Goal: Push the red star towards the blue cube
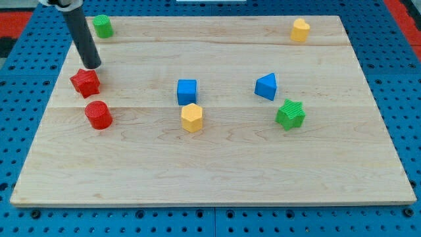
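The red star (85, 82) lies at the view's left on the wooden board (217, 164). The blue cube (187, 91) sits near the board's middle, to the right of the star. My tip (94, 66) is at the end of the dark rod, just above and slightly right of the red star, touching or nearly touching its upper edge.
A red cylinder (99, 114) lies just below the star. A yellow hexagonal block (192, 117) sits right below the blue cube. A blue triangular block (266, 86) and a green star (290, 114) are to the right. A green block (102, 26) is at top left, a yellow block (300, 29) at top right.
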Available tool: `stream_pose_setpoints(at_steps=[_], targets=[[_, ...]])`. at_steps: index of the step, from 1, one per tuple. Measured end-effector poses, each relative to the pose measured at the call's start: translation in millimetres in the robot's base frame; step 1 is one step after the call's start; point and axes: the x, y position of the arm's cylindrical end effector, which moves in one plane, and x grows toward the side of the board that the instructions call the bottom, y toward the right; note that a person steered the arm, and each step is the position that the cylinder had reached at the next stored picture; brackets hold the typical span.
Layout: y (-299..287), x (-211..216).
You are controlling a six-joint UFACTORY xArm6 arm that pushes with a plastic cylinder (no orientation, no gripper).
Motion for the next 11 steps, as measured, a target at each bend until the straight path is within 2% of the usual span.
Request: stream_pose_setpoints(at_steps=[2, 4, 7, 9, 11], targets=[[0.4, 39.8], [-45.1, 43.9], [6.8, 82.0], [102.1, 83.4], [106.2, 142.2]])
